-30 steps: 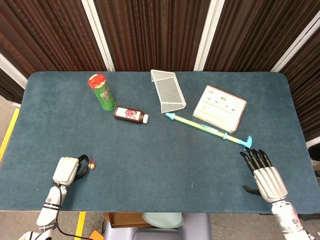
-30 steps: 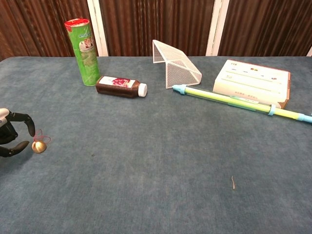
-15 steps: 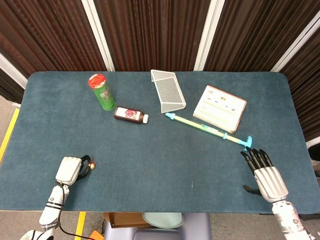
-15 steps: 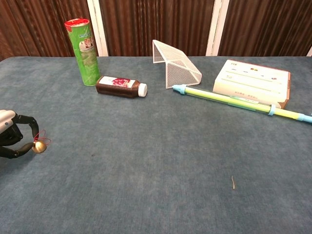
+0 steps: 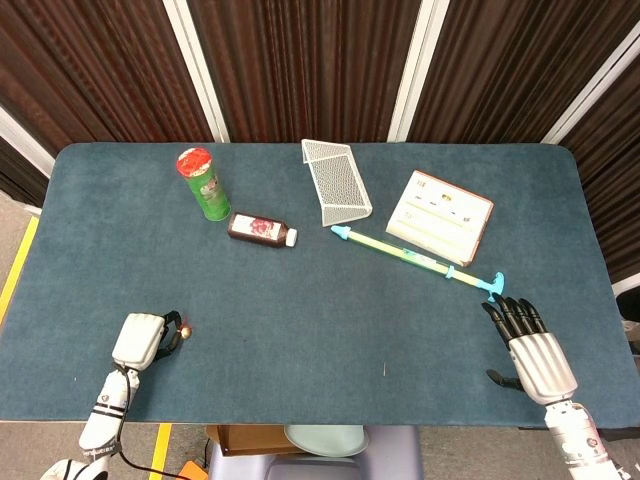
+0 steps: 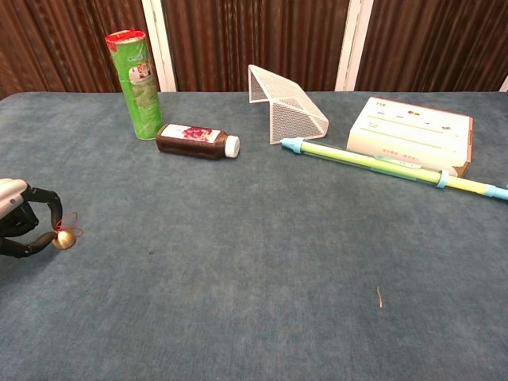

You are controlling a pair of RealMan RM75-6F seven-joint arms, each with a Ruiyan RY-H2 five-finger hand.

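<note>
A: The left hand (image 6: pixel 17 228) sits low at the near left corner of the tabletop (image 5: pixel 300 320), and its dark fingers (image 6: pixel 49 205) curl around a small brass bell (image 6: pixel 63 238) with a thin red loop. One finger arches over the bell from above, another comes in from below.

B: Is the bell actually pinched?

A: It looks so in the chest view: the fingertips meet at the bell, which lies on or just off the cloth right at their tips. The head view (image 5: pixel 186 327) shows it as a small dot at the fingertips, too small to tell more.

B: So what could go wrong?

A: The bell is round and tiny, so a pinch that lands off its middle could squirt it out sideways, and it would roll away from the fingers. The red loop could also snag on a fingertip and drag the bell along.

B: And the right hand (image 5: pixel 530 350)?

A: Released, fingers straight and spread, holding nothing. Just ahead of its fingertips lies the blue end of the long yellow-green stick (image 5: pixel 415 259). A forward nudge could knock that end and swing the stick toward the flat box (image 5: pixel 440 217) beyond it.

B: Anything near the left fingers?

A: No. The green canister (image 6: pixel 137 83), the brown bottle (image 6: pixel 194 140) and the wire mesh stand (image 6: pixel 284 103) are well apart, far beyond them.
</note>
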